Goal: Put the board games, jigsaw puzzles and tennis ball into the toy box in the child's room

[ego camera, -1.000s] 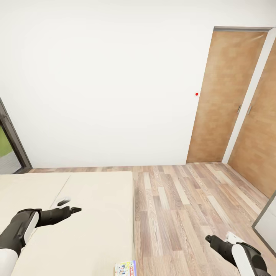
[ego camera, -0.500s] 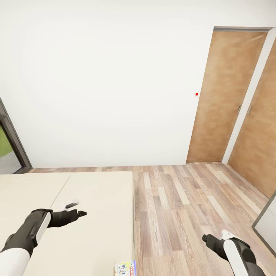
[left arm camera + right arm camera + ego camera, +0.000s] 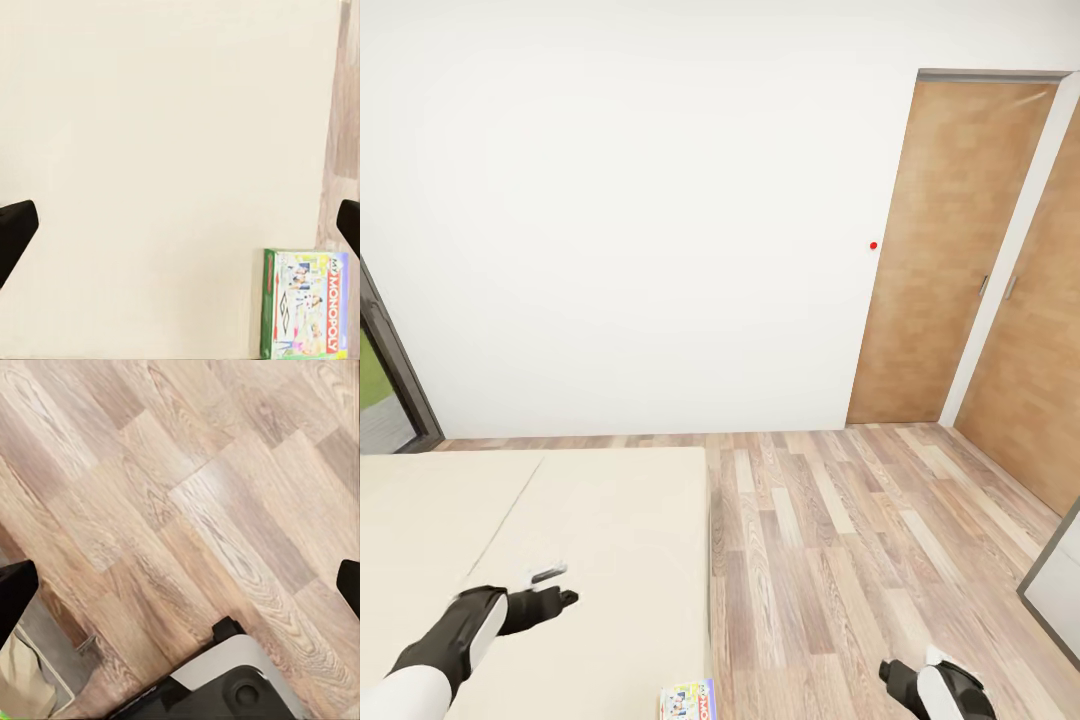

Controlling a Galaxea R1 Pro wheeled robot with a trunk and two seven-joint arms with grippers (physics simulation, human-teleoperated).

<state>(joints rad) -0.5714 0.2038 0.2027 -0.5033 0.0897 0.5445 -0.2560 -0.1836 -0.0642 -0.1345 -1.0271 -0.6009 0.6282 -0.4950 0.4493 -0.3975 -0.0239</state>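
A board game (image 3: 688, 700), a white box with a green edge and Monopoly lettering, lies on the beige bed (image 3: 600, 520) at its near corner, cut off by the head view's bottom edge. The same board game (image 3: 304, 304) lies flat on the mattress (image 3: 150, 150) in the left wrist view. My left gripper (image 3: 560, 585) hovers over the mattress, left of and beyond the box, fingers wide apart and empty; the left gripper (image 3: 180, 229) looks straight down at the bed. My right gripper (image 3: 892, 675) hangs low over the wood floor; the right gripper (image 3: 180, 589) is open and empty.
Wood plank floor (image 3: 830, 530) stretches right of the bed to two wooden doors (image 3: 950, 250). A dark-framed window (image 3: 385, 380) stands at the far left. A grey furniture edge (image 3: 1055, 590) juts in at the right. My own base (image 3: 225, 682) sits below the right gripper.
Both arms have drawn back toward me. The left gripper slid nearer over the mattress, and the right gripper sank toward the bottom edge of the head view. The board game stayed put.
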